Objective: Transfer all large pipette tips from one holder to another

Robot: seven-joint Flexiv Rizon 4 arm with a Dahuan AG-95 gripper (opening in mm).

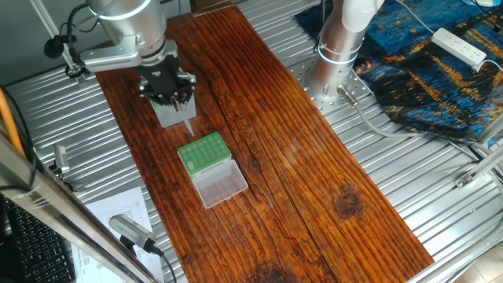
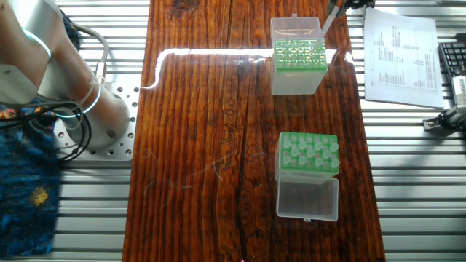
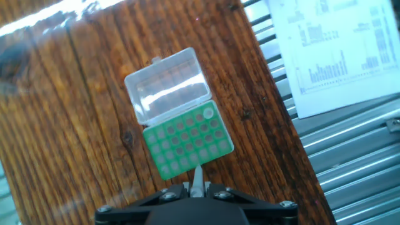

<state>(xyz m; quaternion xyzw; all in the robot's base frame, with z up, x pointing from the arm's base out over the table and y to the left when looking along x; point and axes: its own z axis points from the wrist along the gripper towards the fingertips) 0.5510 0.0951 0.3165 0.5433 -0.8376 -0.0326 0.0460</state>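
My gripper [image 1: 182,101] is shut on a pale large pipette tip [image 1: 189,124] that points down from its fingers. It hangs high over the low green rack, toward the side that faces the taller grey-sided holder. The rack's clear lid [image 1: 221,185] lies open beyond it. In the hand view the held tip [image 3: 197,177] sticks out between the fingers toward the rack [image 3: 187,141], where one hole holds a bright whitish tip [image 3: 208,114]. From the other side, the taller holder [image 2: 298,60] sits at the bottom and shows several pale tips.
Both boxes stand on a long wooden board [image 1: 299,157] laid over ribbed metal. A printed sheet [image 2: 400,58] and a keyboard [image 2: 453,65] lie beside the board. The arm's base [image 1: 342,39], a blue cloth [image 1: 440,71] and a power strip [image 1: 460,45] are on the far side.
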